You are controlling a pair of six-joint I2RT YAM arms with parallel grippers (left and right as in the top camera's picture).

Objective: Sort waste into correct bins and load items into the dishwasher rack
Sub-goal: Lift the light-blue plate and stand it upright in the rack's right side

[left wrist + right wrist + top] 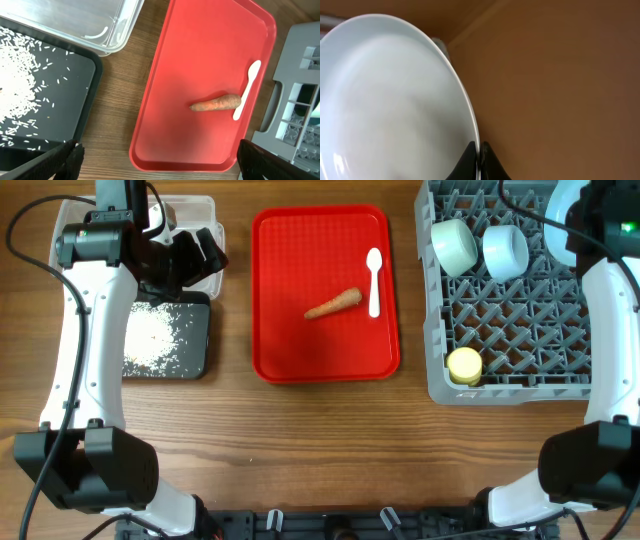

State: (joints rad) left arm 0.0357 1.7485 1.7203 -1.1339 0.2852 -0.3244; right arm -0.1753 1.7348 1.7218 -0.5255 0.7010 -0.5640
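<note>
From above, the left gripper (198, 252) hangs wide open at the edge of the clear tub (70, 220). The carrot (333, 303) and the white spoon (374, 280) lie on the red tray (290, 350). Rice (155, 335) lies in the black tray (200, 365).

The left wrist view shows the carrot's thick end just beside the spoon.

In the right wrist view, the right gripper (480, 157) is clenched on the rim of the pale-blue plate (390, 100).

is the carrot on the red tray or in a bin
On the tray: the carrot lies flat on the red tray, next to the white spoon.
</note>
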